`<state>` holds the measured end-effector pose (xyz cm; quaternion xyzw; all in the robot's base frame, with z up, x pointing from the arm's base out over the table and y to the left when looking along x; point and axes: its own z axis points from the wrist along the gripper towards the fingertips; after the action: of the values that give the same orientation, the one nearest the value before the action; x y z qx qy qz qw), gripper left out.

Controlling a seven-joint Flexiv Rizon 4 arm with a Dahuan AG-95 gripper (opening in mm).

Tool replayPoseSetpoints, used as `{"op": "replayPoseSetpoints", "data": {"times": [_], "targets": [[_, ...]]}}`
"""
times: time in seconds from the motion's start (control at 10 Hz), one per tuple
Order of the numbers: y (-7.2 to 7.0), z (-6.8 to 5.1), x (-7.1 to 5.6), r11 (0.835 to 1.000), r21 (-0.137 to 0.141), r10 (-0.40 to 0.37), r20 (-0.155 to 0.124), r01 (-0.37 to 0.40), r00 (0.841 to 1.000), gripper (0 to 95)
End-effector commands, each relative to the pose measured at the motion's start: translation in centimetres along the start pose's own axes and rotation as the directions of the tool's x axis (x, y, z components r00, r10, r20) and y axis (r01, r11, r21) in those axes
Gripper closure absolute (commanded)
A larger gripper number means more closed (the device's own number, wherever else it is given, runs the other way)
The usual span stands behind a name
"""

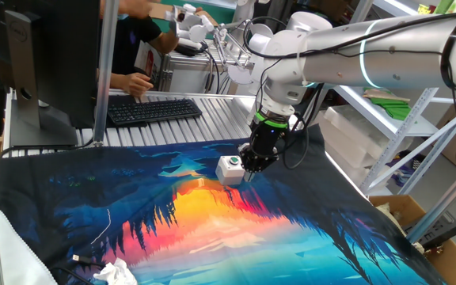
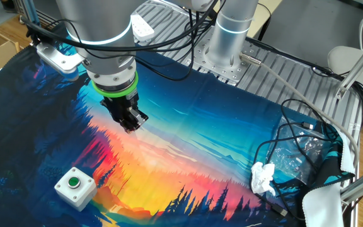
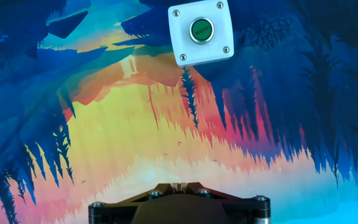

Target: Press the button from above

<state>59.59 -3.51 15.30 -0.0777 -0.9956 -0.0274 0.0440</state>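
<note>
The button (image 1: 229, 167) is a small white box with a round green cap, standing on the colourful cloth (image 1: 212, 229). It also shows in the other fixed view (image 2: 75, 186) and near the top of the hand view (image 3: 201, 31). My gripper (image 2: 131, 126) hangs above the cloth, off to one side of the button and not over it. In one fixed view the gripper (image 1: 253, 168) sits just right of the box. In the hand view the fingertips (image 3: 179, 185) touch each other, shut and empty.
A keyboard (image 1: 153, 109) and a person's hand lie behind the cloth. Crumpled white paper (image 2: 263, 180) and a tangle of cables (image 2: 301, 148) sit at one cloth edge. A cardboard box (image 1: 406, 214) and shelving stand beside the table.
</note>
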Motion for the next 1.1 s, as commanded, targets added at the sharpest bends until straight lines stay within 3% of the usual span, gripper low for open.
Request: {"op": "replayPoseSetpoints", "data": {"times": [0.1,1.1], "targets": [[0.00,0.00,0.00,1.000,-0.002,-0.003,-0.001,0.003,1.000,95.0],[0.00,0.00,0.00,1.000,0.001,0.010,0.008,-0.010,1.000,95.0]]}}
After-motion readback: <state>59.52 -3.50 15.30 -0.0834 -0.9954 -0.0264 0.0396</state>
